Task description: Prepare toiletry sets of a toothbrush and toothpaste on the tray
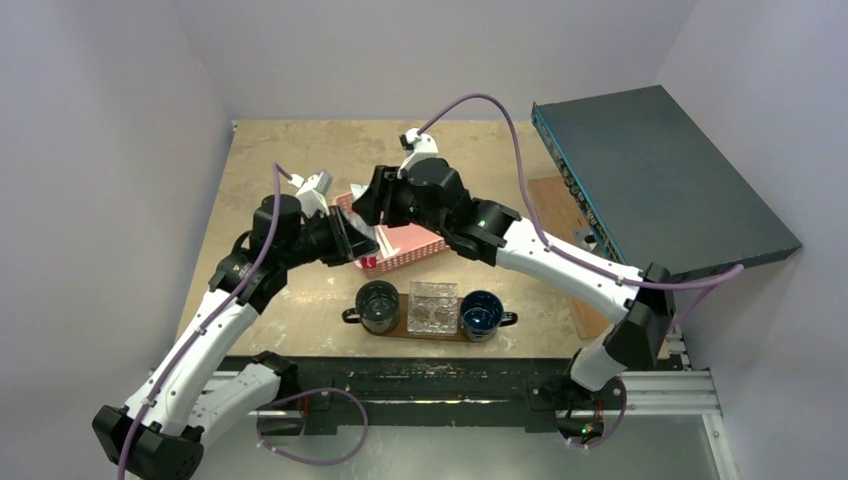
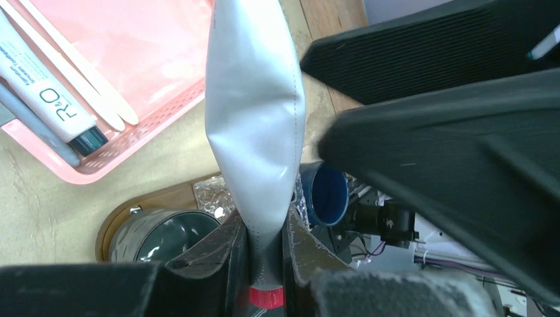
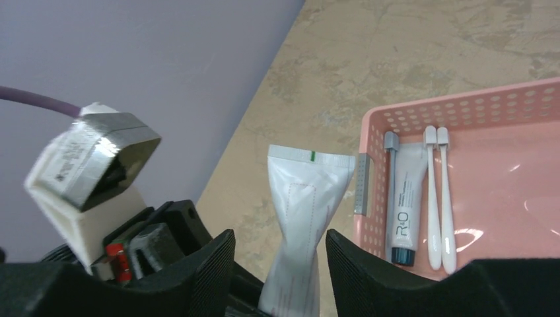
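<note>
My left gripper [image 2: 266, 231] is shut on the red-capped end of a pale grey toothpaste tube [image 2: 254, 119], which is held above the table beside the pink basket. My right gripper [image 3: 277, 264] stands open around the same tube [image 3: 304, 205], with a gap on each side of it. From above, both grippers meet over the basket's near left corner [image 1: 360, 235]. Another toothpaste tube [image 3: 404, 198] and two white toothbrushes [image 3: 439, 198] lie in the basket. The dark brown tray [image 1: 402, 327] lies near the front edge, below the grippers.
The pink mesh basket [image 1: 415, 245] sits mid-table. A dark mug [image 1: 378, 305], a clear glass block [image 1: 432, 305] and a blue mug [image 1: 480, 314] stand on the tray. A large dark box [image 1: 650, 170] leans at the right, over a paler wooden board [image 1: 550, 205].
</note>
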Motion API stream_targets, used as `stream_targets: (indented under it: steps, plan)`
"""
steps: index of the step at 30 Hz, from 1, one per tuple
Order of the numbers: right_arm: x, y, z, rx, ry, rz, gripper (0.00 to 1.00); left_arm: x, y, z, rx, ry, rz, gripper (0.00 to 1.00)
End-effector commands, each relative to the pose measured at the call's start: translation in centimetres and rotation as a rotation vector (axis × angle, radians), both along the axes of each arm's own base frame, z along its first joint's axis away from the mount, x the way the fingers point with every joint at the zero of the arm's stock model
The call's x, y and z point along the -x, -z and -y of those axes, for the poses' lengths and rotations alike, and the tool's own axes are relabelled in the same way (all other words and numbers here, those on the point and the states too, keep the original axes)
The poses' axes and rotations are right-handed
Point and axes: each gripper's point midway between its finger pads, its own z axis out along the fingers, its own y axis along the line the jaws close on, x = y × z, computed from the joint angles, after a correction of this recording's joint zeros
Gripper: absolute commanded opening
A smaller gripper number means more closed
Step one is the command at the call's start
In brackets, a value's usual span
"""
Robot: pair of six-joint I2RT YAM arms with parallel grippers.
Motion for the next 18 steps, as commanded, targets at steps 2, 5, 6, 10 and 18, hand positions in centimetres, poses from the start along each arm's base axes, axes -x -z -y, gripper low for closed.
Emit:
stream_targets:
  steps: [2, 5, 6, 10, 18]
  plan:
    - [1.1, -5.1, 1.9, -0.001, -0.066, 0.159, 0.56, 1.2, -1.9, 0.6, 0.049, 0.080, 0.093, 0.00]
    - [0.7, -5.1, 3.2, 0.073, -0.072, 0.198, 0.57, 2.1, -2.3, 0.9, 0.063, 0.128, 0.108, 0.00]
    - [0.5, -5.1, 3.7, 0.096, -0.074, 0.211, 0.57, 2.5, -2.4, 1.0, 0.065, 0.145, 0.112, 0.00]
    - [0.5, -5.2, 5.5, 0.169, -0.111, 0.262, 0.57, 4.0, -2.9, 1.3, 0.076, 0.226, 0.128, 0.00]
    - [2.8, -5.3, 7.0, 0.261, -0.297, 0.308, 0.57, 7.4, -3.2, 1.4, 0.069, 0.384, 0.135, 0.00]
